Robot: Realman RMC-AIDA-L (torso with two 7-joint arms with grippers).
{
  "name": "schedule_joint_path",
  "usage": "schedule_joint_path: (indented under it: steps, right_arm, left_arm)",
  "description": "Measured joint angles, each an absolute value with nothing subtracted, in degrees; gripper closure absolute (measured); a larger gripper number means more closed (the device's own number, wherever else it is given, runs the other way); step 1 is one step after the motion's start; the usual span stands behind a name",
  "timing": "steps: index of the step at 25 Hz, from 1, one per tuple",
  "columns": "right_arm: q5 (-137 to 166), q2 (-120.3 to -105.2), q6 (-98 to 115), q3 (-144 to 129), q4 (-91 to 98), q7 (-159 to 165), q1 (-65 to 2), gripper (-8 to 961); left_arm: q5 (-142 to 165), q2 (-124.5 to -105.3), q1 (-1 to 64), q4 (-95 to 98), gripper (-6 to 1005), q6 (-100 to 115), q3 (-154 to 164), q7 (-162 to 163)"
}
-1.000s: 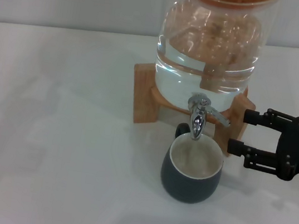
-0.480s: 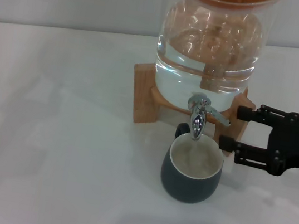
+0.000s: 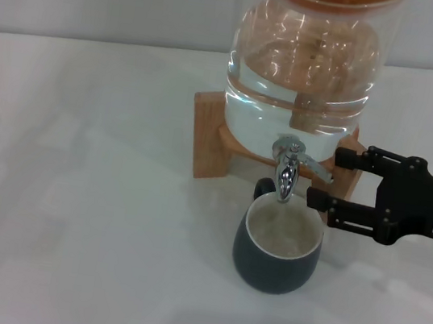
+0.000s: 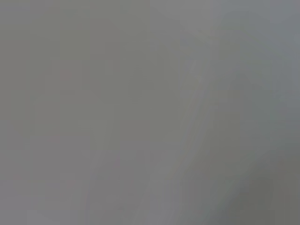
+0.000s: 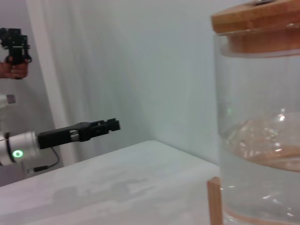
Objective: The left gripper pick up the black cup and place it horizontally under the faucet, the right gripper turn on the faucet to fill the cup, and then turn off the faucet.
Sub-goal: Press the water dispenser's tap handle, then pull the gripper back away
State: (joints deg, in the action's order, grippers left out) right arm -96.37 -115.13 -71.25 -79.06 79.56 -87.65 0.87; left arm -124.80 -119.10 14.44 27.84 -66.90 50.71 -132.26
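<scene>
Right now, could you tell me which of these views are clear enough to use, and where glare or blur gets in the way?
Head view: clear, with the black cup under the faucet and the right gripper sharp; highlights ripple on the glass dispenser. Left wrist view: a featureless grey blur, showing nothing. Right wrist view: the dispenser close up looks soft, and the left gripper farther off is in silhouette.

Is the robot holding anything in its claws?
No. The right gripper is open beside the faucet, gripping nothing. The left gripper is off to the side, holding nothing.
</scene>
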Motion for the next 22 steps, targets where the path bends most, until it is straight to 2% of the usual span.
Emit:
schedule_joint_path:
  steps: [22]
  right_arm:
    - [-96.74, -115.19, -68.52, -77.03, 78.93, -86.92, 1.16, 190]
  left_arm:
    - [-124.57, -119.0, 14.76, 27.26, 481, -66.99, 50.56, -132.5]
